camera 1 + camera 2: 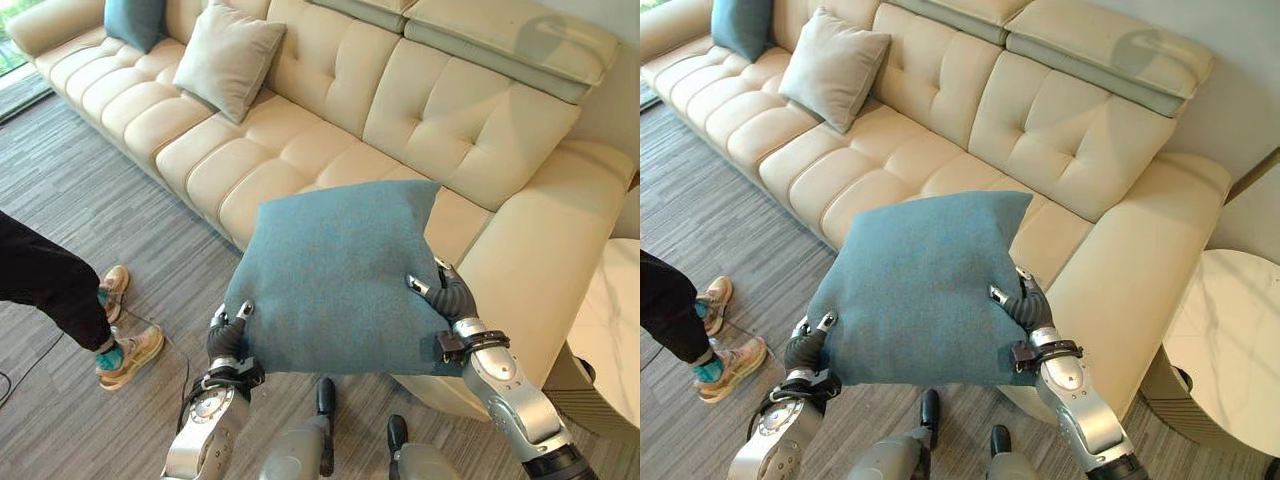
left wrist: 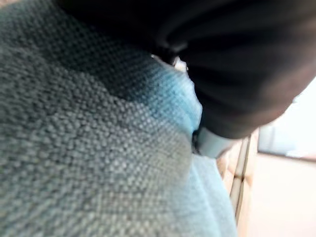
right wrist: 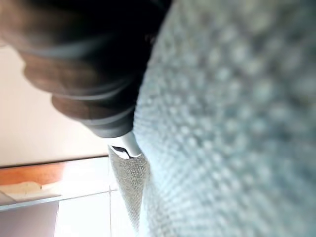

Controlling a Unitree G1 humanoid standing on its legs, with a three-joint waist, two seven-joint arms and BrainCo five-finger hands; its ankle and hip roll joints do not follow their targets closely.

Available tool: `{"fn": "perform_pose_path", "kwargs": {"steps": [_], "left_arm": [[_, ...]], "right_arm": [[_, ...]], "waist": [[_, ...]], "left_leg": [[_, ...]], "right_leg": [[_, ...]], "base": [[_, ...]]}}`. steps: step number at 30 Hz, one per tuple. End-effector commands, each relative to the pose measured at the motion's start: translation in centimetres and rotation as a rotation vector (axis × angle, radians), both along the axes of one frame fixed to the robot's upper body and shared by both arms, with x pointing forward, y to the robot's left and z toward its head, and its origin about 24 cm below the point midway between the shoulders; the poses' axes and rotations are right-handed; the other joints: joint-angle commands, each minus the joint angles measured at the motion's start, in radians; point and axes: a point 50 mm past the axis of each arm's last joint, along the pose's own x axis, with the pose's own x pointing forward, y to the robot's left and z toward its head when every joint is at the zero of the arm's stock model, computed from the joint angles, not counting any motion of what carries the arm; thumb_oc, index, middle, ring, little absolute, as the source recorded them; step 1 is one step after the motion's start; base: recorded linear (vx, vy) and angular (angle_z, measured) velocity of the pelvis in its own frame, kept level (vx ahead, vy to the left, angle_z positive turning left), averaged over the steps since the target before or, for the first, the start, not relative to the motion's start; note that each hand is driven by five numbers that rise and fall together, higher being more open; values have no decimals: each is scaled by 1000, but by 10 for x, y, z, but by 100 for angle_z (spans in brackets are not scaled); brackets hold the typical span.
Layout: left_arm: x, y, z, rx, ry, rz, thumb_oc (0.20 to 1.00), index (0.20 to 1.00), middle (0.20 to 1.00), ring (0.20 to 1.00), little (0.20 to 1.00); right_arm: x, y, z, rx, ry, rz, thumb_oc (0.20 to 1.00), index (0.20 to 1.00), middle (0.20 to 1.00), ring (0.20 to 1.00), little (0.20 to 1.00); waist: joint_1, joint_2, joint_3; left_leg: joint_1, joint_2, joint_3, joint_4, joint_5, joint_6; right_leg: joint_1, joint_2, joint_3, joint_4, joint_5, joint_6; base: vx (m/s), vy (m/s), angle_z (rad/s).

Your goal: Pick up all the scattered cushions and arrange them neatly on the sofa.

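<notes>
A large teal cushion [image 1: 335,275] is held up in front of the cream sofa [image 1: 320,140], over the front edge of its right seat. My left hand [image 1: 228,335] grips the cushion's lower left corner and my right hand [image 1: 450,295] grips its right edge. Each thumb lies on top of the cushion and the fingers are tucked beneath. Both wrist views are pressed close against the teal fabric [image 2: 74,148] [image 3: 237,123]. On the sofa's left seats a grey cushion [image 1: 228,60] and another teal cushion [image 1: 135,20] lean against the backrest.
A person's dark-trousered leg [image 1: 50,290] and tan shoes [image 1: 130,355] stand on the grey carpet at the left. A white marble side table [image 1: 610,330] stands beyond the sofa's right armrest [image 1: 540,250].
</notes>
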Motion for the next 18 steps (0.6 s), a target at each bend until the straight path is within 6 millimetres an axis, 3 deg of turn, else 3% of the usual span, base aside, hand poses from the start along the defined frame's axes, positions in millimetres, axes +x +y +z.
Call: {"fn": "perform_pose_path", "kwargs": {"steps": [1, 4, 6, 9, 12, 13, 15, 18], "left_arm": [[21, -9, 45, 40, -256, -75, 200, 200, 200, 200, 200], [21, -6, 44, 48, -250, -68, 200, 200, 200, 200, 200], [22, -2, 47, 53, -261, -52, 200, 200, 200, 200, 200], [23, -1, 46, 58, -260, -48, 200, 200, 200, 200, 200], [24, 1, 48, 83, -268, -36, 200, 200, 200, 200, 200], [22, 1, 47, 78, -268, -36, 200, 200, 200, 200, 200], [21, -3, 46, 63, -268, -49, 200, 200, 200, 200, 200], [21, -6, 44, 40, -266, -55, 200, 200, 200, 200, 200]], "right_arm": [[1, 37, 34, 93, -189, 151, 200, 200, 200, 200, 200], [2, 40, 31, 116, -173, 151, 200, 200, 200, 200, 200], [4, 39, 35, 142, -184, 152, 200, 200, 200, 200, 200], [2, 39, 37, 161, -191, 163, 200, 200, 200, 200, 200], [2, 42, 37, 170, -193, 177, 200, 200, 200, 200, 200], [1, 41, 37, 173, -192, 175, 200, 200, 200, 200, 200], [0, 36, 35, 174, -187, 168, 200, 200, 200, 200, 200], [0, 33, 34, 178, -183, 154, 200, 200, 200, 200, 200]], "waist": [[-13, -40, -85], [-13, -46, -72], [-13, -46, -55], [-18, -55, -56], [-5, -61, -60], [-6, -64, -66], [-12, -60, -87], [-21, -50, -99]], "left_leg": [[42, 7, -1, -56, -94, -46], [63, 17, 29, -56, -114, -52], [61, 31, 63, -56, -123, -63], [92, 21, 96, -56, -141, -70], [138, 26, 127, -56, -176, -83], [160, 22, 135, -56, -192, -86], [190, 17, 137, -56, -209, -82], [188, 27, 133, 40, -247, -92]], "right_leg": [[-29, -24, -97, 209, 65, 18], [-61, -15, -132, 179, 68, 16], [-118, 40, -182, 15, 63, 4], [-132, 79, -220, -177, 139, 7], [-122, 71, -351, -255, 167, 29], [-97, 69, -367, -259, 157, 22], [-66, 81, -347, -265, 142, 4], [-29, 86, -341, -266, 110, -19]], "base": [[173, 201, -65], [105, 85, -59], [106, 32, -41], [191, 16, -39], [281, -37, -43], [316, -69, -30], [350, -84, -8], [294, -116, -1]]}}
